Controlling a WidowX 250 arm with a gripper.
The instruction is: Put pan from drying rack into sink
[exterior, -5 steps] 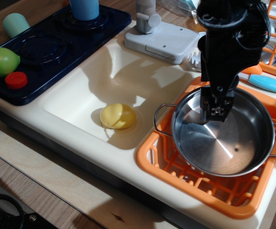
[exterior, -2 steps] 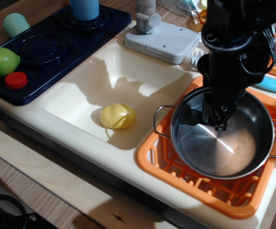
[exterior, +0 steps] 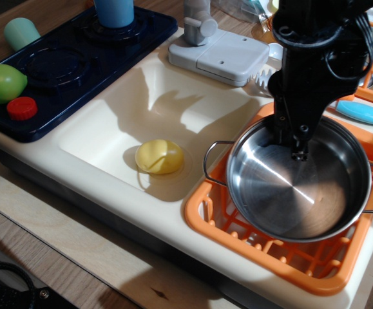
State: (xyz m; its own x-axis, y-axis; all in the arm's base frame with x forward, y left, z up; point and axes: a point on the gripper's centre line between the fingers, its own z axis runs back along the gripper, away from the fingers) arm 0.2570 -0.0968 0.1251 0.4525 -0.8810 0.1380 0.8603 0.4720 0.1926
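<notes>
Round shiny stainless-steel pan [exterior: 299, 183] with two thin wire loop handles sitting in rectangular orange plastic drying rack [exterior: 238, 241] with slotted bottom, at right of large cream-white plastic sink [exterior: 109, 116]; left loop handle jutting over rack's near-left wall toward the basin. Black gripper [exterior: 296, 138] lowered over far rim of pan, fingers [exterior: 298, 153] reaching down inside the bowl close to the back wall; other finger hidden behind the arm, so cannot tell whether pinched on the rim or slack. Judged step: securing far rim before lift. Best done by seating one finger inside and one outside the wall, clamping firmly since polished steel likely slippery, then raising high enough for pan base and loop handles to clear rack wall and dividers before carrying left. Worth setting down clear of small pale yellow round toy [exterior: 160, 156] lying in basin's near-right corner, and clear of grey faucet block [exterior: 218, 55] at back. Against the frame a second back: pan edged slightly left, left handle nearer the sink, near side seeming a touch more tilted; fingers moved from mid-bowl toward far wall; yellow toy unmoved
</notes>
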